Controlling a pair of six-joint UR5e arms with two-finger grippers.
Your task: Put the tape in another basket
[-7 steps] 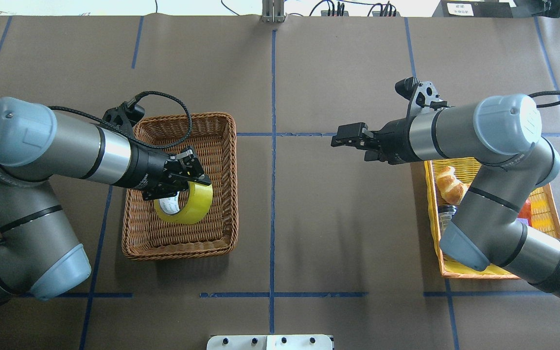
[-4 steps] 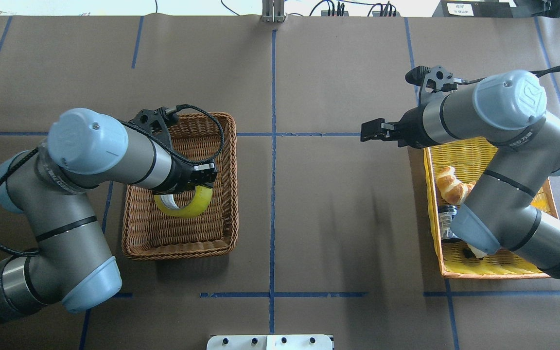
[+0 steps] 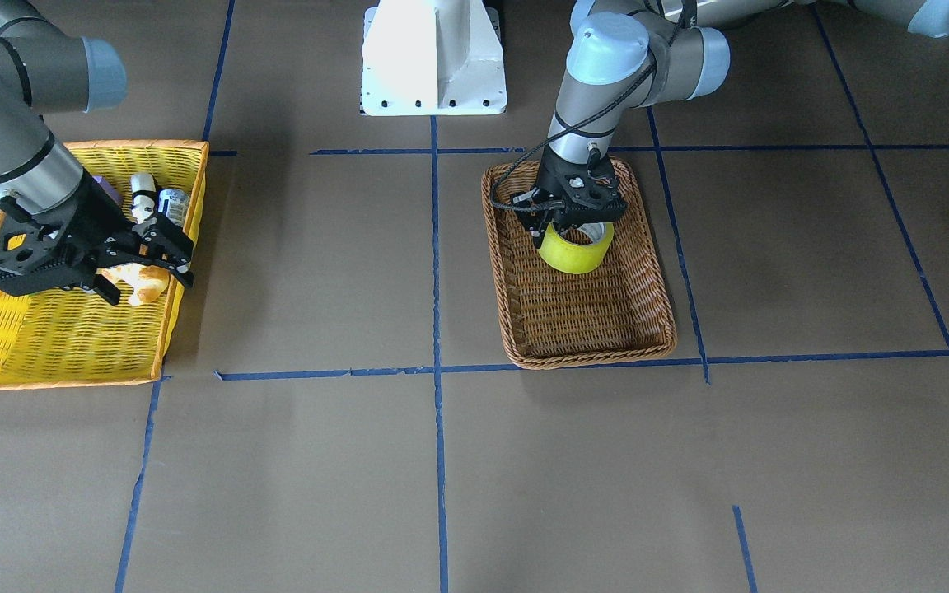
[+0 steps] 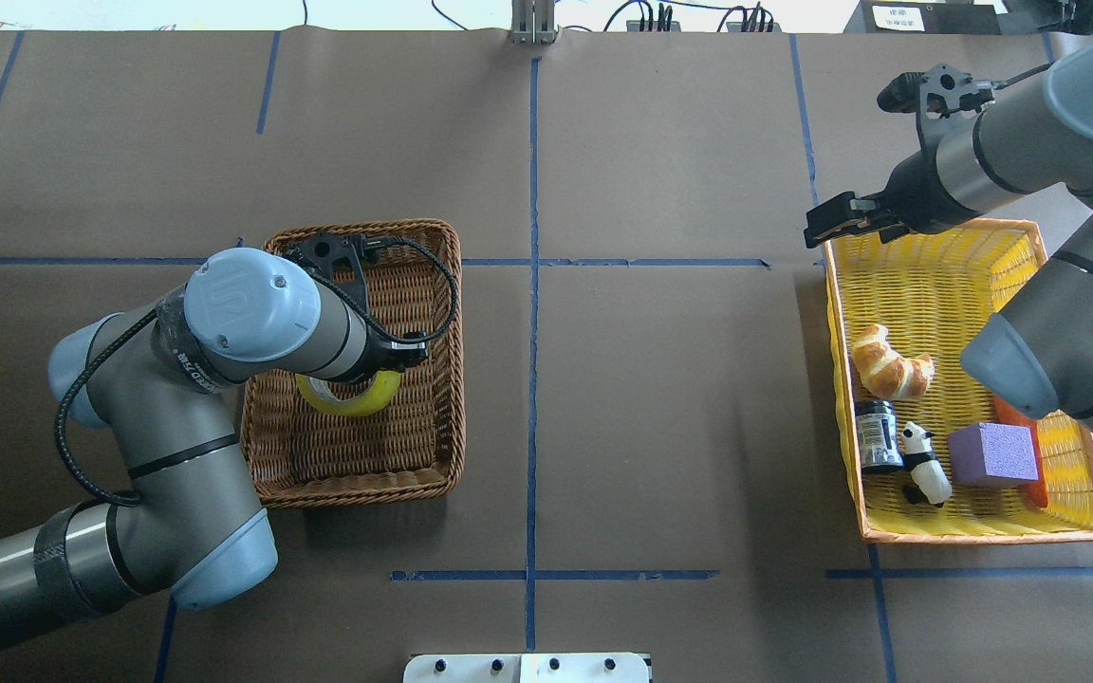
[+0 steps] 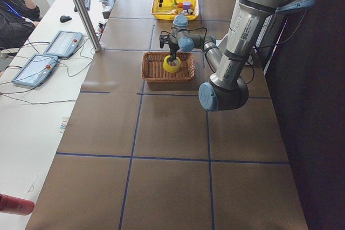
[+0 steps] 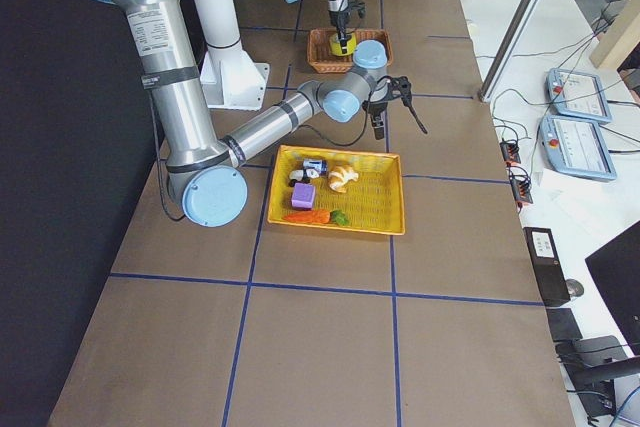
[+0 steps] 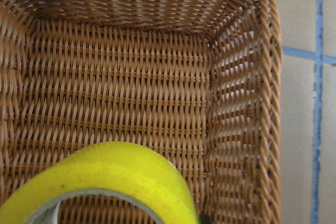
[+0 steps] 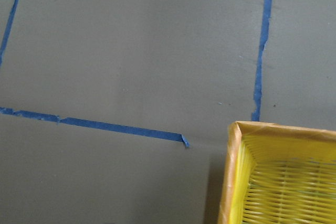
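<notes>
Logged, against 0.6 s back, left arm [image 4: 252,304] swung in so its blue cap covers the basket's [image 3: 590,360] left rim in overhead view, hiding more of the tape [image 3: 573,254]. Logged right arm [image 4: 1011,171] drawn back toward the table's far right corner. Found left gripper [image 3: 565,224] pointing down and clenched on the tape's wall. Placed tape inside the wicker basket, about mid-floor, slightly toward robot's side; cannot tell whether touching the weave. Read the hole's axis as near upright, leaning toward robot's base, with yellow band facing the front camera and grey-white core showing at the top rim. Noted right gripper [image 4: 814,230] with fingers spread, grasping nothing, above the far inner corner of yellow tray [image 4: 983,537], well apart from tape. Saw croissant [image 4: 891,363] lying in that tray.
</notes>
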